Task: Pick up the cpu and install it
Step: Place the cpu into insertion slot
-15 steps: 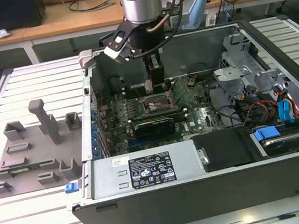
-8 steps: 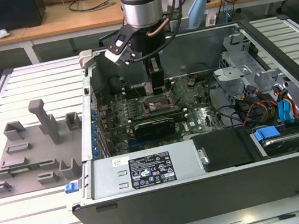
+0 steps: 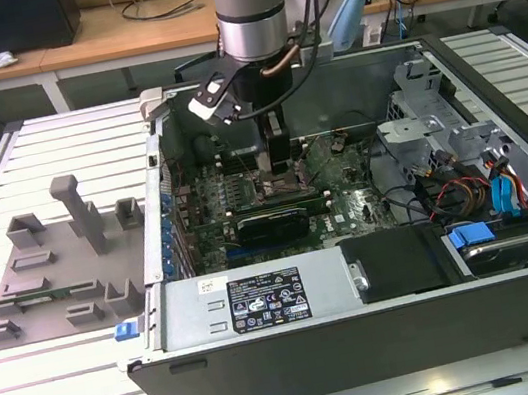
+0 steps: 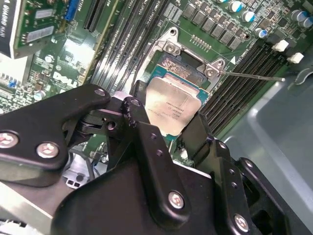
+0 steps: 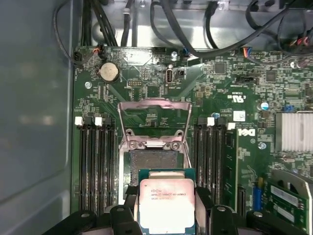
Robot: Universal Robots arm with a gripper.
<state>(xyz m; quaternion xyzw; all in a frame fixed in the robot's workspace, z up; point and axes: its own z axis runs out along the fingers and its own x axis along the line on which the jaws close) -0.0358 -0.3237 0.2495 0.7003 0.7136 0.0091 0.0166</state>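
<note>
While your gripper point(image 4: 167, 117) has its fingers point(image 4: 195, 138) closed on opposite edges of the cpu point(image 5: 167, 204), you have the pick-up done, but it hangs partly over the open socket point(image 5: 152, 164) on the motherboard point(image 5: 220, 88), retention frame point(image 5: 154, 113) raised, not yet seated, so installation is judged outstanding

claw point(image 4: 167, 111) holding cpu point(image 4: 172, 102), near open socket point(image 4: 185, 66)
</note>
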